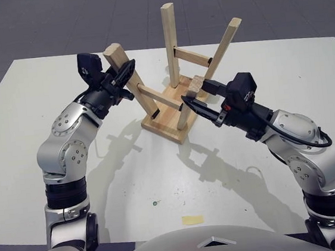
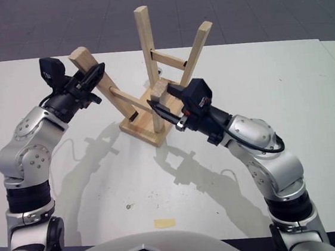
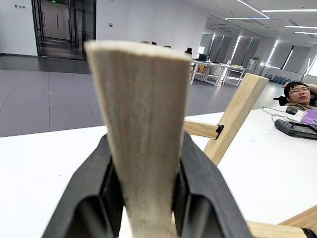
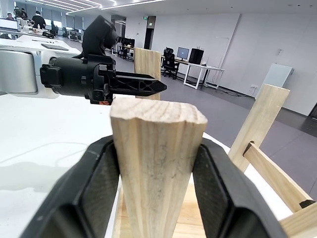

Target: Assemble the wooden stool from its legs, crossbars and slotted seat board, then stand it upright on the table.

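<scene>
Near the middle of the head view, a little toward the top, the stool (image 2: 141, 128) is lying upside down on the white tabletop (image 1: 44, 96). Its seat board (image 1: 167, 130) is resting flat on the surface, and the four legs are pointing up and spreading outward.

The left pincer (image 1: 126, 76) is clamping the upper part of the left leg (image 3: 141, 124), with one finger pressing on each side of the wood. The right pincer (image 1: 189, 102) is gripping the top end of the near right leg (image 4: 158, 163) in the same way. The two back legs (image 1: 170, 35) are standing free at the upper centre, and a crossbar (image 1: 191, 56) is joining them. Another crossbar (image 1: 160, 97) seems to be running between the two held legs.

To my judgement, the building part is nearly finished, and the step in hand is holding two legs of the stool briefly, where it is. The next move is asking both pincers to open and let go of the legs. Until then they must keep the same spacing between the two grips, otherwise the joints may be pulled apart.

As for things that hold others, only the seat board is doing this. The feet of all four legs appear to be sitting in it, but the slots themselves are hidden. A small yellow scrap (image 1: 192, 220) is lying at the lower centre of the frame, well apart from the stool.
</scene>
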Available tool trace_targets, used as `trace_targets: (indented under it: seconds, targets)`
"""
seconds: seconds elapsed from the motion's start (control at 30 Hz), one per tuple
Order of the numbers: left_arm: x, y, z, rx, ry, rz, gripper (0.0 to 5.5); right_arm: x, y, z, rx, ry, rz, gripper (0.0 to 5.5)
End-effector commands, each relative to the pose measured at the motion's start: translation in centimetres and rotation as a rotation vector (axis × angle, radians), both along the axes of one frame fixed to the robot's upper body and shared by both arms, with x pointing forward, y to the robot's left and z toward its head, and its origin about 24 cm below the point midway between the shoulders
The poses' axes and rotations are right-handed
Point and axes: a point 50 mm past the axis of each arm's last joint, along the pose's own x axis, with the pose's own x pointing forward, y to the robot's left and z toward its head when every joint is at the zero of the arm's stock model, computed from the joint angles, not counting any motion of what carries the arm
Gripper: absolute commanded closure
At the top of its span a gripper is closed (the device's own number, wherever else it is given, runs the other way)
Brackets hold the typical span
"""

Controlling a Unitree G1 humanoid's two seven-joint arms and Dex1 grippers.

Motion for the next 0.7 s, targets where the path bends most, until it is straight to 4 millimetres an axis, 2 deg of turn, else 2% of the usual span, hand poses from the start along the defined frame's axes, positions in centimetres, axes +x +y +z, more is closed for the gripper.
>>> trace_targets:
  seconds: [0.03,0.13,0.2,0.33,0.47,0.6,0.67,0.7]
  targets:
    - [-0.6,-2.7,-1.6,0.081,0.054,-0.129,4.48,0.6,-0.8,-2.4,-0.103,0.152,-0.074,3.43]
    - [-1.1,-3.8,-2.7,0.149,0.064,-0.161,4.48,0.6,-0.3,-1.9,-0.072,0.133,-0.063,3.43]
    - [-1.6,-4.1,-4.0,0.156,0.107,-0.173,4.48,0.7,0.0,-1.7,-0.058,0.128,-0.056,3.43]
    - [-2.5,-2.9,-7.5,0.165,0.22,-0.098,4.48,0.7,0.1,-1.7,-0.046,0.125,-0.057,3.43]
    - [-3.4,-2.7,-9.1,0.197,0.246,-0.08,4.48,0.9,-0.1,-1.5,-0.036,0.11,-0.079,3.43]
    - [-4.1,-3.1,-9.9,0.228,0.25,-0.09,4.46,0.9,0.1,-1.3,0.009,0.108,-0.07,3.43]
    - [-4.3,-3.3,-10.3,0.252,0.249,-0.094,4.46,0.9,0.4,-0.7,0.068,0.1,-0.051,2.81]
    - [-4.3,-3.4,-10.3,0.253,0.251,-0.093,4.46,0.9,0.5,-0.3,0.106,0.096,-0.041,2.71]
